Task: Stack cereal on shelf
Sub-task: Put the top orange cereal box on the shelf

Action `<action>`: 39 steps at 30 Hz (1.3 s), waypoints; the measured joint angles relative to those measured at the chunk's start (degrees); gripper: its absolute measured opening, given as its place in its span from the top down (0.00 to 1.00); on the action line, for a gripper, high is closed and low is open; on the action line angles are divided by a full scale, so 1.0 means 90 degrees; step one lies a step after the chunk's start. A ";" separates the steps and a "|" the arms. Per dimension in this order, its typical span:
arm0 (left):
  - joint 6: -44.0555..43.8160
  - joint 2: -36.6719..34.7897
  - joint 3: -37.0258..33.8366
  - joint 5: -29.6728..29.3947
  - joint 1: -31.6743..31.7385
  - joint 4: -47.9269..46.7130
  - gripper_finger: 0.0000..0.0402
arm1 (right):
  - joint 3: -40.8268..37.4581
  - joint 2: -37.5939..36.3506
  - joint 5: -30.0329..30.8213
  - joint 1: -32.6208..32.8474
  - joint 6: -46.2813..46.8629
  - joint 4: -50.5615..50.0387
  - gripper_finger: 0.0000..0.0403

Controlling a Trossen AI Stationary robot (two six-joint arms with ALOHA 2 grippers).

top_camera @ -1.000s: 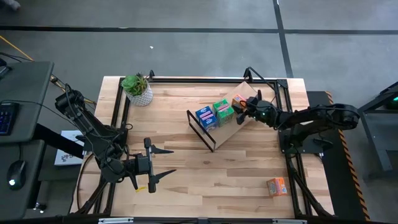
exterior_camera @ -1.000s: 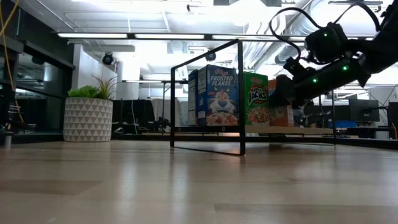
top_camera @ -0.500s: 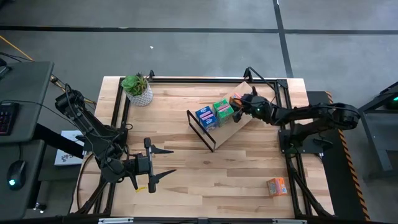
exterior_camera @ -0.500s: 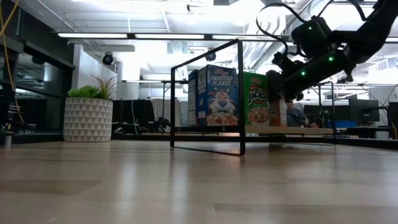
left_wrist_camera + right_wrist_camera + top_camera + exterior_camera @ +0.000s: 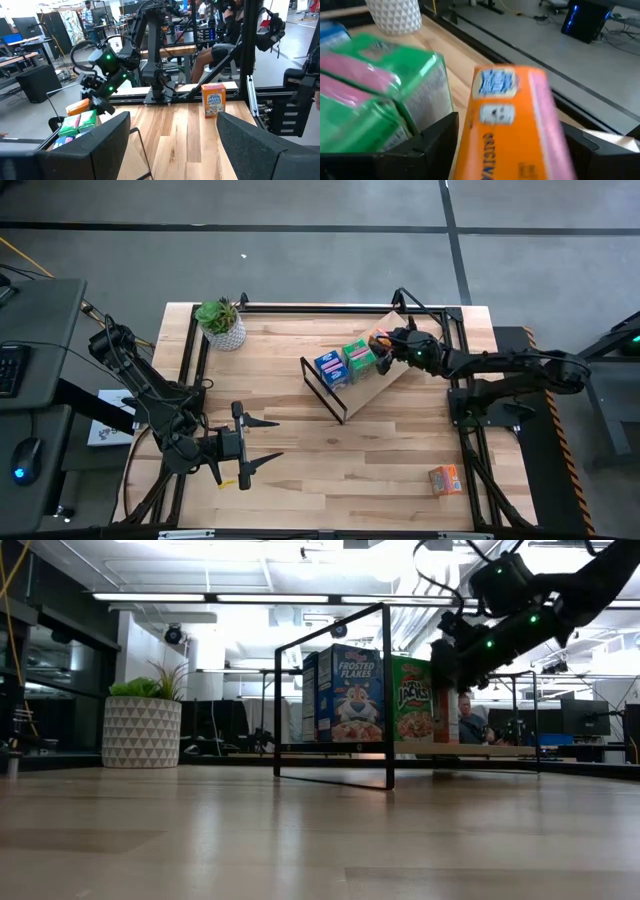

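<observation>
Six cereal boxes show: two blue boxes (image 5: 327, 367), two green boxes (image 5: 358, 356) and an orange box (image 5: 517, 125) stand on the shelf (image 5: 345, 408), and a second orange box (image 5: 446, 478) sits alone on the table, well apart. The right gripper (image 5: 388, 346) has its jaws spread wide to either side of the shelved orange box; whether they press it cannot be told. The left gripper (image 5: 262, 438) hovers far off, jaws apart and holding nothing.

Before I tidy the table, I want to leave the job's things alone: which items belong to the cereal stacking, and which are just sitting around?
Part of the job:
- shelf
- two blue cereal boxes on it
- two green cereal boxes beside them
- orange cereal box at the right claw
- spare orange box near the table's front right corner

Just lying about:
- potted plant
- left claw, waiting open
</observation>
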 joint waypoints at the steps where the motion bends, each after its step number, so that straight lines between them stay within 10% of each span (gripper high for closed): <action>1: -0.0003 0.0000 0.0000 0.0000 0.0000 -0.0006 0.28 | 0.0000 -0.0086 -0.0011 0.0002 0.0007 -0.0014 0.37; 27: -0.0159 0.0000 0.0000 0.0000 0.0000 -0.0129 0.28 | 0.0000 -0.2664 -0.1707 0.0812 0.0158 -0.1736 0.40; 33: -0.0165 0.0000 0.0000 0.0000 0.0000 -0.0106 0.28 | -0.0267 -0.2970 -0.0900 0.1500 0.0249 -0.2989 0.62; 39: -0.0219 0.0000 0.0000 0.0000 0.0002 -0.0100 0.28 | -0.1224 -0.2955 -0.0397 0.1715 0.0346 -0.1970 0.97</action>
